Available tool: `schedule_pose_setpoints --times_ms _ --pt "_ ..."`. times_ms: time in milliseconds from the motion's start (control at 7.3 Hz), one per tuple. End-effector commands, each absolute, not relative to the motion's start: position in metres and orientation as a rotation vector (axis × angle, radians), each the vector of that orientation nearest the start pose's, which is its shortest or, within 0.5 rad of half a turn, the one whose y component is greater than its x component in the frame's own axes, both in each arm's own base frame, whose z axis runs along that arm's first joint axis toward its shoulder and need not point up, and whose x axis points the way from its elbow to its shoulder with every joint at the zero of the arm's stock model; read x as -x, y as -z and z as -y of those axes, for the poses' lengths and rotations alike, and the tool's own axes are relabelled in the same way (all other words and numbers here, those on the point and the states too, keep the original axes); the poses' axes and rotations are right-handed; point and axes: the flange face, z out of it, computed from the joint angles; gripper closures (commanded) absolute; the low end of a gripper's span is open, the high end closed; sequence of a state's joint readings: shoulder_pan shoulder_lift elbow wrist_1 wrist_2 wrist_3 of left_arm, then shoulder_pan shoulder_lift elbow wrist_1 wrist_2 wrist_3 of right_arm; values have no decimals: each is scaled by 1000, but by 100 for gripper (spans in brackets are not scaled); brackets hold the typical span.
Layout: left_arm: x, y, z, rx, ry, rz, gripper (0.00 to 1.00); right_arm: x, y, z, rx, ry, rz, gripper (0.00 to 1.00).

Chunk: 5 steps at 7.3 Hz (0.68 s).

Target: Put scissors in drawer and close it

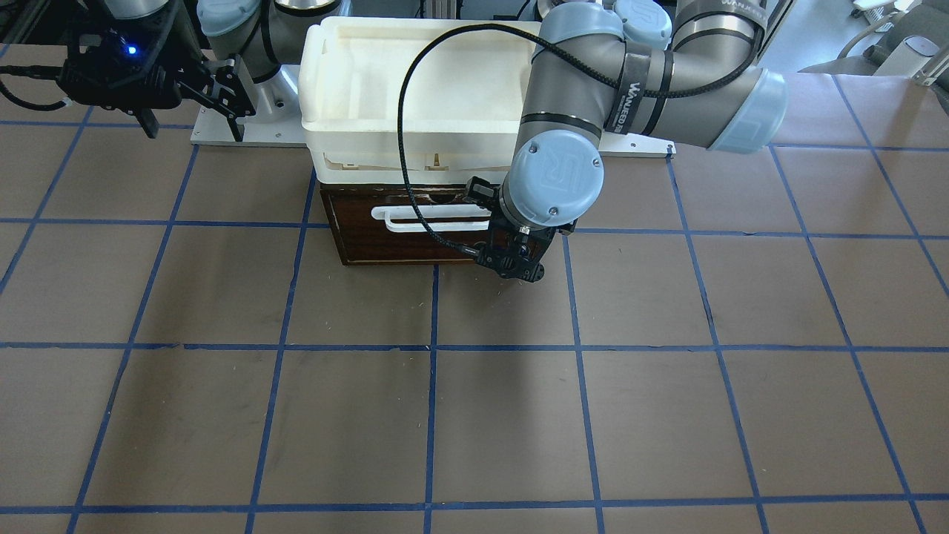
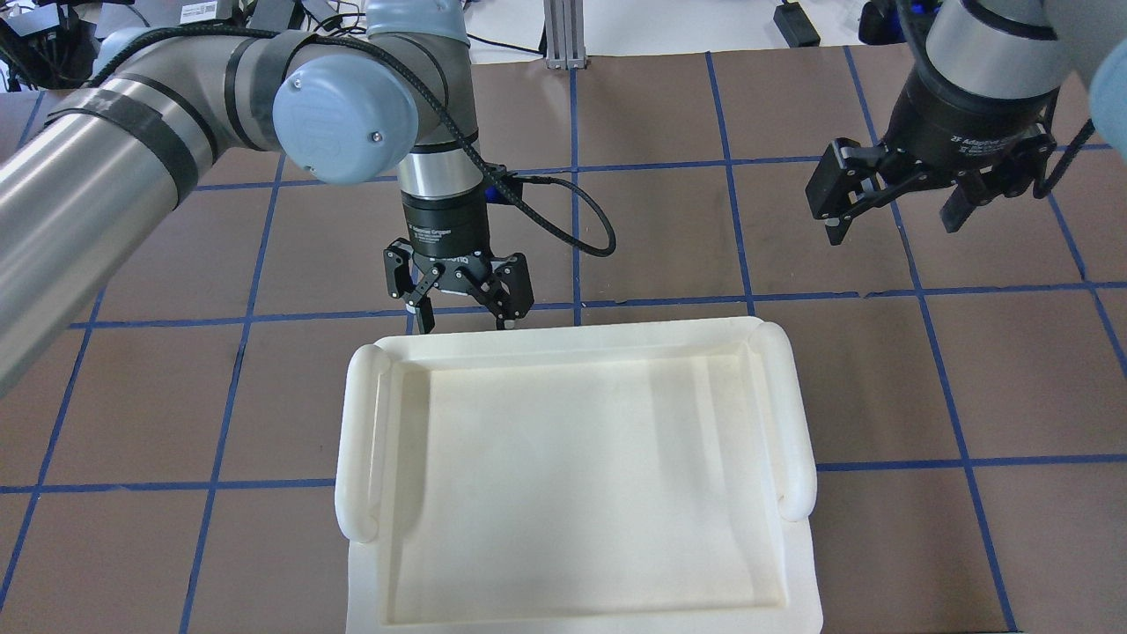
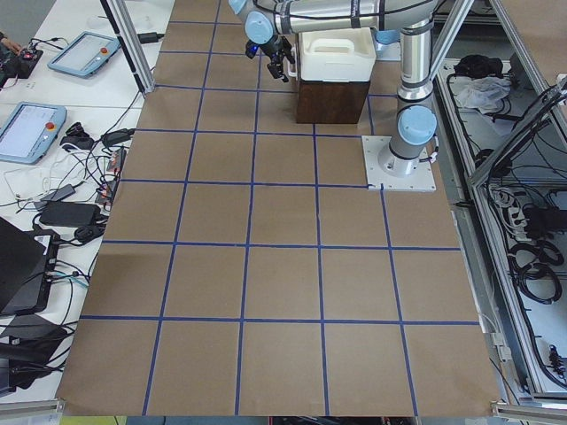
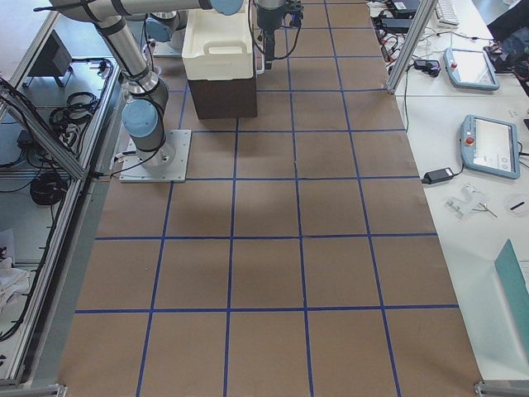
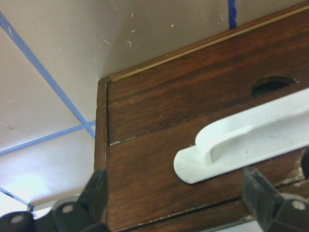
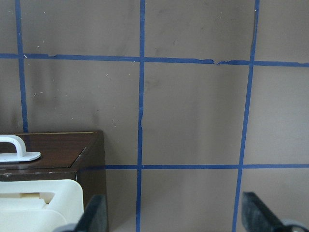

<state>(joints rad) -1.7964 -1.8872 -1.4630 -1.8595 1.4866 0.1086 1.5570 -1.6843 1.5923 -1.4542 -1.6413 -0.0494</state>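
The drawer (image 1: 385, 248) has a dark brown wood front and a white bar handle (image 1: 430, 219). Its front sits flush with the cabinet under the white foam tray (image 1: 422, 96). My left gripper (image 1: 511, 261) is open and empty, just in front of the drawer's face at the handle's end. In the left wrist view its fingers (image 5: 91, 203) stand either side of the handle's foot (image 5: 231, 147) without touching it. My right gripper (image 2: 894, 227) is open and empty, held high and off to the side. The scissors show in no view.
The foam tray (image 2: 361, 458) covers the cabinet top in the overhead view. The brown table mat with blue grid lines (image 1: 474, 415) stretches in front of the drawer. The right arm's base plate (image 1: 222, 133) lies beside the cabinet.
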Motion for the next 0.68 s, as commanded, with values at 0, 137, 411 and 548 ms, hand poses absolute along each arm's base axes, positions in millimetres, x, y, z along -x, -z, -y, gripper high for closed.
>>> schedule_pose_setpoints --times_ms 0,137,411,548 --pt "233 -416 521 -438 -556 -3064 0 -120 -519 441 60 -43 -3210 0" --pt "201 -450 528 -354 -436 -3108 0 -120 -519 441 60 -43 -3210 0" --pt "147 -496 519 -216 -268 -3116 0 -120 -519 441 60 -43 -3210 0" --pt "124 -518 524 -152 -80 -3132 0 -120 -519 441 58 -43 -3211 0"
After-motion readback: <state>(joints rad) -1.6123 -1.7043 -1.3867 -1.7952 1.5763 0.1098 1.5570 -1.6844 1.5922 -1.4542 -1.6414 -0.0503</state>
